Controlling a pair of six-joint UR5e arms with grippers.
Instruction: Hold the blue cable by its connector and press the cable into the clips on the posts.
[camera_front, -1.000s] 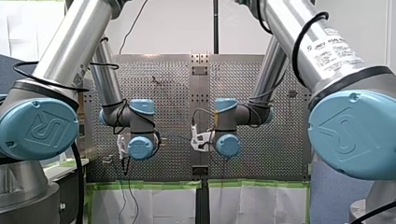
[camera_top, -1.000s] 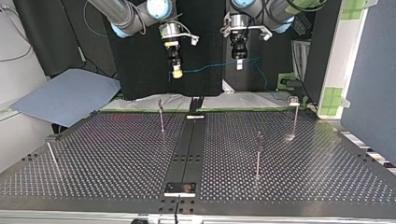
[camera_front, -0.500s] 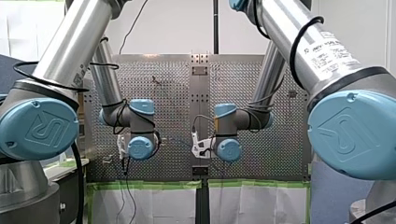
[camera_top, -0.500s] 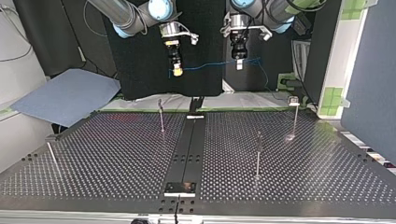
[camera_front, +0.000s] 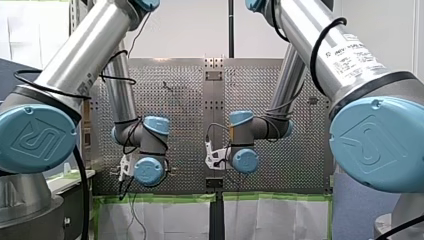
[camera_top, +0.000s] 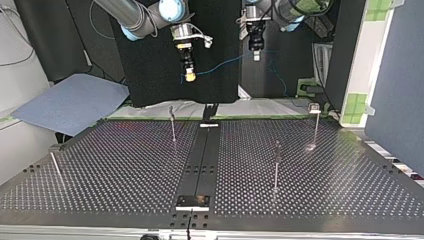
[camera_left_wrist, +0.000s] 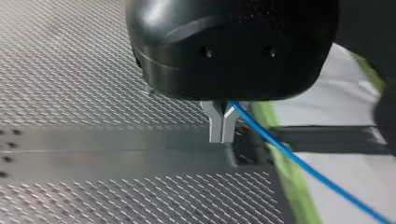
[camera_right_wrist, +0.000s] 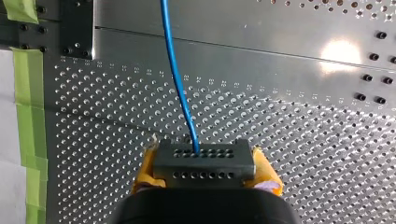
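Observation:
The blue cable hangs in the air between my two grippers, above the table's far edge in the top view. My right gripper is shut on the cable's black connector, which sits between its yellow pads. From the connector the cable runs straight ahead. My left gripper is higher, and its metal fingers are shut on the cable further along. Past that grip a loose end droops. Thin clip posts stand on the perforated table below, apart from the cable.
Another post stands at the top view's left edge of the table. A smooth metal strip runs down the table's middle. Green tape lines the table's edge. A blue sheet lies off the table at the top view's left.
My left gripper has risen in the top view, so the cable now slopes up from my right gripper to it. My right gripper shifted slightly a second ago and has since held still.

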